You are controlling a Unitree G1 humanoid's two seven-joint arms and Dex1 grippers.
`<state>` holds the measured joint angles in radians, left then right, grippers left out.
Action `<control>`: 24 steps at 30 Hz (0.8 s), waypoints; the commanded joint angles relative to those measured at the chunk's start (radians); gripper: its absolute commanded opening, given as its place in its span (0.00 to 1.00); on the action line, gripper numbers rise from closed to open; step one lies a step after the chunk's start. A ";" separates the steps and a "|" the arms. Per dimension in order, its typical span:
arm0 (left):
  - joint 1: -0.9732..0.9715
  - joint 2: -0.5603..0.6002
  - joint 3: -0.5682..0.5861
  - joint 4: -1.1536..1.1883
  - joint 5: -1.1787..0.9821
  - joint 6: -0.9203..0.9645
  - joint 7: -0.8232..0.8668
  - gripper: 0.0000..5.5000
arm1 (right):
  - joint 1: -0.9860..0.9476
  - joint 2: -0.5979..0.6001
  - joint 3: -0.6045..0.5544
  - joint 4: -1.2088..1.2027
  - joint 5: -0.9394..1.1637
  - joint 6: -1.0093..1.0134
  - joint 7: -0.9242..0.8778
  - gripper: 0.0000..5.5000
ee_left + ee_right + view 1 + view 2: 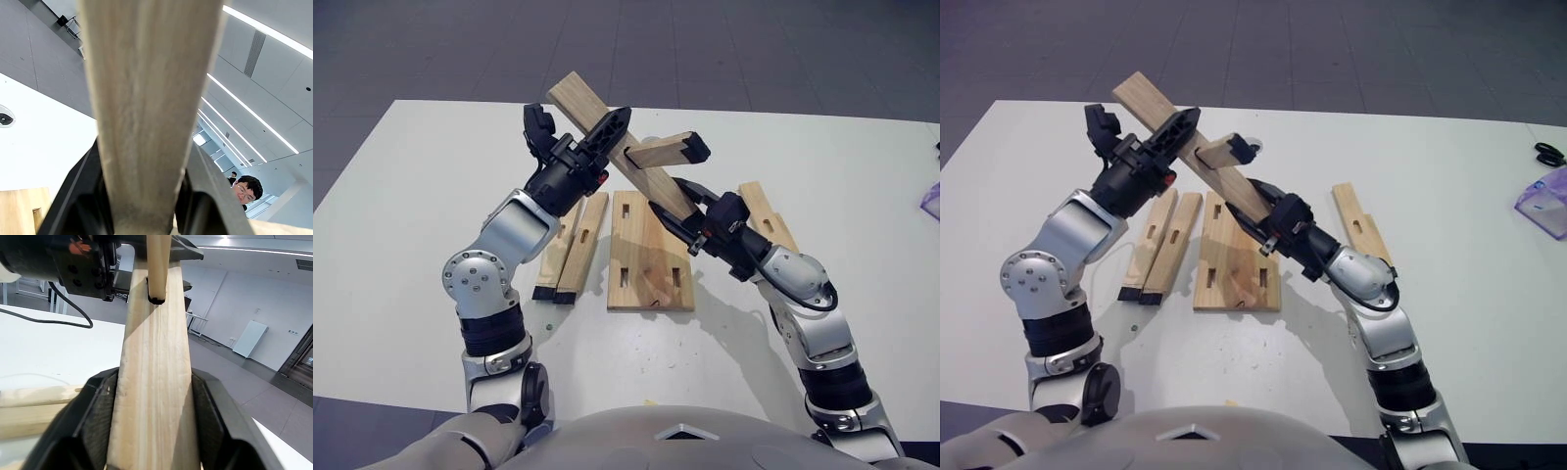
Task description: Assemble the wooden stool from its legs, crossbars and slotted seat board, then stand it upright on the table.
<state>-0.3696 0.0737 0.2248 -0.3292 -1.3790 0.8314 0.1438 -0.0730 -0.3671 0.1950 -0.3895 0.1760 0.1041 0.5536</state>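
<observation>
A long wooden leg [579,98] slants in the air above the table, held by both grippers. My left gripper [607,132] is shut on its upper part, and the wood [146,107] is pinched between the black fingers. My right gripper [680,211] is shut on its lower end [154,382]. A short crossbar [658,151] with a black tip sticks sideways out of the leg's slot [157,264]. The slotted seat board [651,255] lies flat below. Two more legs [570,245] lie side by side to its left and another [766,215] to its right.
The white table [431,196] has free room on the left and front. A purple container [1547,201] and black scissors [1549,152] sit at the far right edge. A small round disc [1255,147] lies behind the held parts.
</observation>
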 commanded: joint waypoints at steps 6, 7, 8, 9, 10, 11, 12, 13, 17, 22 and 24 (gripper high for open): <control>0.010 0.144 0.006 -0.038 0.287 -0.116 -0.049 0.19 | 0.052 -0.082 -0.080 0.098 -0.056 0.087 -0.022 0.61; 0.031 0.168 -0.004 -0.062 0.295 -0.108 -0.087 0.19 | 0.055 -0.103 -0.093 0.116 -0.072 0.082 -0.022 0.65; 0.060 0.198 -0.007 -0.085 0.287 -0.093 -0.137 0.19 | 0.061 -0.131 -0.104 0.133 -0.085 0.085 -0.013 0.67; 0.085 0.225 -0.006 -0.100 0.286 -0.083 -0.176 0.19 | 0.067 -0.155 -0.111 0.145 -0.093 0.094 0.001 0.70; 0.107 0.252 0.002 -0.112 0.279 -0.075 -0.213 0.19 | 0.075 -0.186 -0.111 0.155 -0.107 0.105 0.020 0.73; 0.133 0.283 0.016 -0.132 0.262 -0.064 -0.254 0.19 | 0.087 -0.228 -0.096 0.164 -0.126 0.104 0.056 0.76; 0.153 0.310 0.028 -0.149 0.251 -0.056 -0.288 0.19 | 0.097 -0.259 -0.083 0.172 -0.145 0.107 0.081 0.79; 0.170 0.337 0.037 -0.166 0.235 -0.047 -0.327 0.19 | 0.112 -0.283 -0.074 0.176 -0.152 0.133 0.104 0.81; 0.199 0.404 0.072 -0.204 0.168 -0.030 -0.418 0.19 | 0.186 -0.334 -0.021 0.141 -0.145 0.156 0.199 0.94; 0.200 0.405 0.045 -0.151 0.251 -0.055 -0.396 0.19 | 0.146 -0.168 0.018 0.062 0.043 0.272 0.213 0.98; 0.198 0.411 0.030 -0.123 0.314 -0.065 -0.387 0.19 | 0.114 -0.141 0.042 0.074 0.031 0.275 0.201 0.98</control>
<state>-0.1733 0.4628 0.2726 -0.4814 -1.1289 0.7831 -0.2532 0.0918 -0.5303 0.2223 -0.3070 0.2055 0.3666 0.7694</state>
